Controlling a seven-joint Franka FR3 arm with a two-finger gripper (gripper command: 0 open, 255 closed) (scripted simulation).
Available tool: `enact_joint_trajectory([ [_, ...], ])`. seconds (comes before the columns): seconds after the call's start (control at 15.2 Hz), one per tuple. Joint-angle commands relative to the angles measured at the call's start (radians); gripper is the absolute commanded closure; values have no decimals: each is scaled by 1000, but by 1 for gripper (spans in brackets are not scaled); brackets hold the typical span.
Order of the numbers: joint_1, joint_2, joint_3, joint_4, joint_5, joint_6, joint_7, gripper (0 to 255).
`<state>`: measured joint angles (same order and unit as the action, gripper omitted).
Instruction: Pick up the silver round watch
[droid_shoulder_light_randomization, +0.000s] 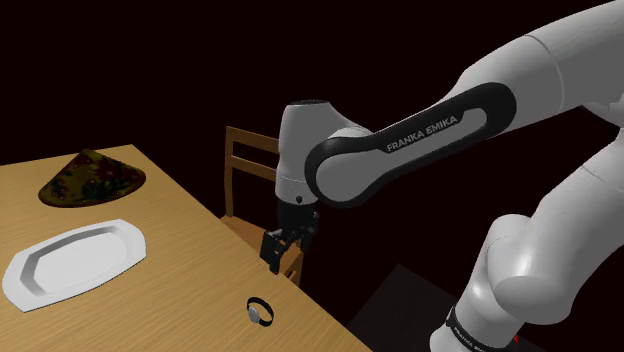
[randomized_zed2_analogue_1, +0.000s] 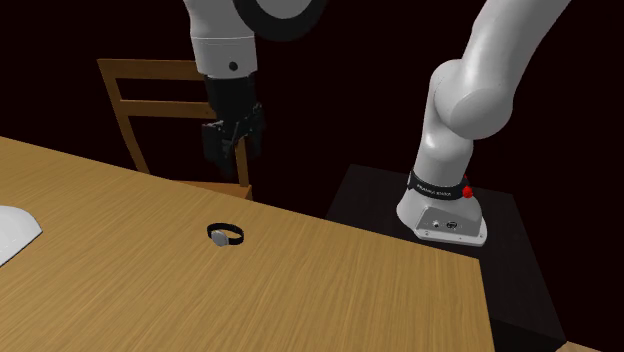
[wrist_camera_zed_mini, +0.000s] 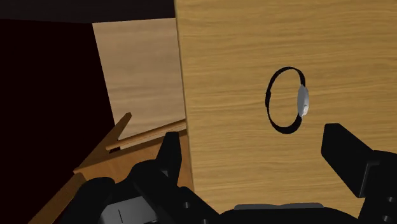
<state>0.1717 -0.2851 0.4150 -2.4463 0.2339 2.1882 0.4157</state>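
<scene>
Lying flat near the table (droid_shoulder_light_randomization: 170, 290) edge at the shoulder view's lower middle, the watch (droid_shoulder_light_randomization: 260, 311) is sitting untouched while the gripper (droid_shoulder_light_randomization: 285, 245), fingers apart and empty, is hovering beyond it toward the chair (droid_shoulder_light_randomization: 250, 160) at centre, so descending off-line is risking nudging the thin band over the edge.

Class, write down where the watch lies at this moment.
The watch lies on the wooden table near its edge by the chair, close below the open gripper; in the shoulder view, right of the white plate.
</scene>
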Motion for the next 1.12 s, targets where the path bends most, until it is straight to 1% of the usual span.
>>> enact_joint_trajectory([
  [0.0,3,63,27,25,-9,48,36,0],
  [0.2,9,173,70,75,-45,119,106,0],
  [0.4,20,275,98,128,-97,174,177,0],
  [0.86,25,349,96,97,-139,272,201,0],
  [0.99,25,355,96,95,-143,280,203,0],
  [1.06,25,357,95,96,-144,280,204,255],
])
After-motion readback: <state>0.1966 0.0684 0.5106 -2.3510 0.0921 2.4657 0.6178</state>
